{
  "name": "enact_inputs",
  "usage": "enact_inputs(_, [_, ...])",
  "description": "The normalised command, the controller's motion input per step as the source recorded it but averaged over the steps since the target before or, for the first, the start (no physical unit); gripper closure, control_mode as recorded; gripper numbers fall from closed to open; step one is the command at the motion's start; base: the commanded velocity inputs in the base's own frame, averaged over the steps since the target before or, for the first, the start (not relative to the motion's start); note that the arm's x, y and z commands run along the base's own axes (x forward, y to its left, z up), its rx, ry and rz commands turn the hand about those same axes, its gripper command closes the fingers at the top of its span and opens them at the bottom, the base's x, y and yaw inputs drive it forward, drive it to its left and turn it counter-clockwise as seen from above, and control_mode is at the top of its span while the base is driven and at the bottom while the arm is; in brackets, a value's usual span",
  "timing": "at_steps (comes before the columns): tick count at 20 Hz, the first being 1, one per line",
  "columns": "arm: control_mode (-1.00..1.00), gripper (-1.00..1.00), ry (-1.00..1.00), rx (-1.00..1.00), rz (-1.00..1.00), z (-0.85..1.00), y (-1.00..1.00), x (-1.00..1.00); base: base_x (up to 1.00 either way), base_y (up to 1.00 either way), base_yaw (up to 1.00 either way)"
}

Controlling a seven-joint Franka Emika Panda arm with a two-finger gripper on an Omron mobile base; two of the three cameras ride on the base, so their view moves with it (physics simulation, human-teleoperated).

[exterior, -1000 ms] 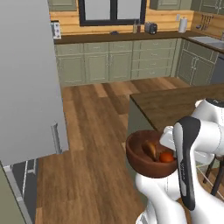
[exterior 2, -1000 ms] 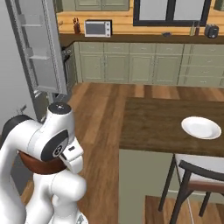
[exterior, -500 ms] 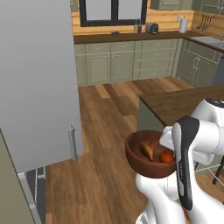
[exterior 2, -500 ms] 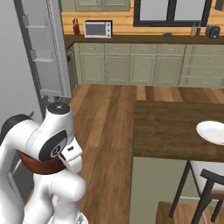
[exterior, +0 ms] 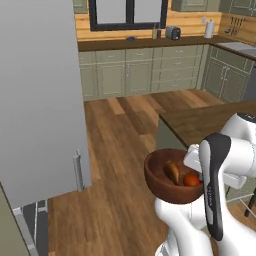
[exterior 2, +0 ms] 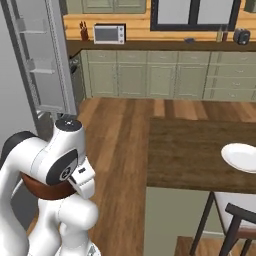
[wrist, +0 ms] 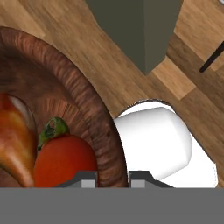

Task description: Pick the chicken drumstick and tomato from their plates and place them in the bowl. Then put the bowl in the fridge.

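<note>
**One bowl aloft, two items aboard**

One fridge (exterior: 40, 100) looms at nine o'clock in the left base view, grey door swung open. One wooden counter (exterior 2: 200, 150) sits at three o'clock in the right base view, carrying one white plate (exterior 2: 242, 156). One bowl (exterior: 170, 176) hangs above the floor, the gripper (wrist: 113, 177) clenched on its rim, a finger either side of the wall. Inside it: one chicken drumstick (exterior: 172, 171) and, touching it at three o'clock, one tomato (exterior: 191, 180).
</note>
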Motion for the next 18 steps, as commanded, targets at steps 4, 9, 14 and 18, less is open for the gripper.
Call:
enact_inputs(4, [1.00,1.00,0.00,0.00,0.00,0.00,0.00,0.00,0.65,-0.01,0.00])
enact_inputs(9, [1.00,1.00,0.00,0.00,0.00,0.00,0.00,0.00,0.72,-0.05,-0.02])
enact_inputs(14, [1.00,1.00,0.00,0.00,0.00,0.00,0.00,0.00,0.81,-0.05,-0.08])
enact_inputs(18, [1.00,1.00,0.00,0.00,0.00,0.00,0.00,0.00,0.69,-0.15,-0.02])
